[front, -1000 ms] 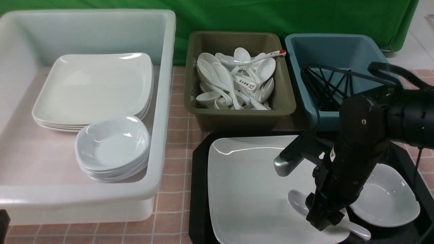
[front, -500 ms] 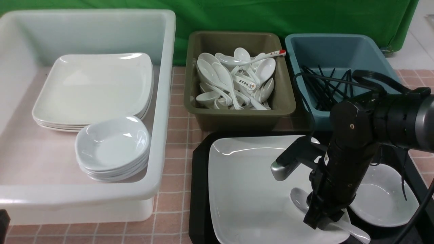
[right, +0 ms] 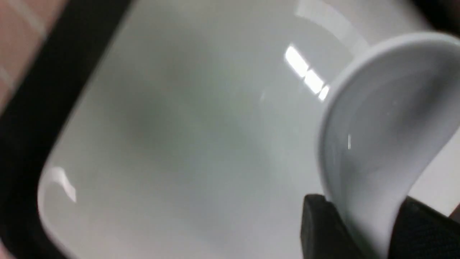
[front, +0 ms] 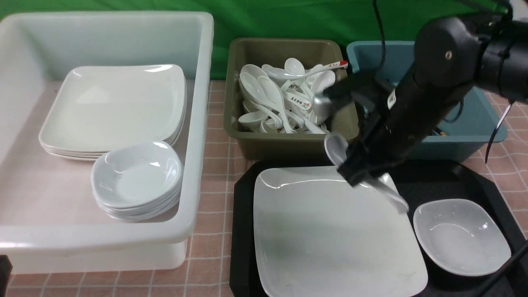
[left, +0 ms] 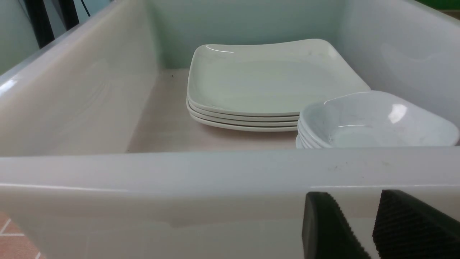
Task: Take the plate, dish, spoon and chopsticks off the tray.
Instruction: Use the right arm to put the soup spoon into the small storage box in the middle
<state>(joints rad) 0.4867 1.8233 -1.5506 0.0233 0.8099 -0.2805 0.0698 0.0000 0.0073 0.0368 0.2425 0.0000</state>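
My right gripper [front: 358, 169] is shut on the white spoon [front: 336, 147] and holds it in the air above the far edge of the plate [front: 330, 235], just in front of the olive bin. The right wrist view shows the spoon [right: 381, 136] pinched between the gripper's [right: 363, 207] black fingers over the plate [right: 197, 144]. The plate lies on the black tray [front: 242, 231], with the small dish [front: 462, 237] to its right. The chopsticks are out of view. My left gripper [left: 354, 197] is open and empty, facing the white tub's near wall.
The white tub [front: 200, 123] on the left holds stacked square plates [front: 115, 107] and stacked dishes [front: 136, 175]. The olive bin [front: 288, 143] behind the tray holds several spoons. A blue bin [front: 458, 144] stands at the back right, partly behind my right arm.
The right gripper shut on the spoon lying on the plate and lifted it up and back toward the olive bin. The left arm has not moved.
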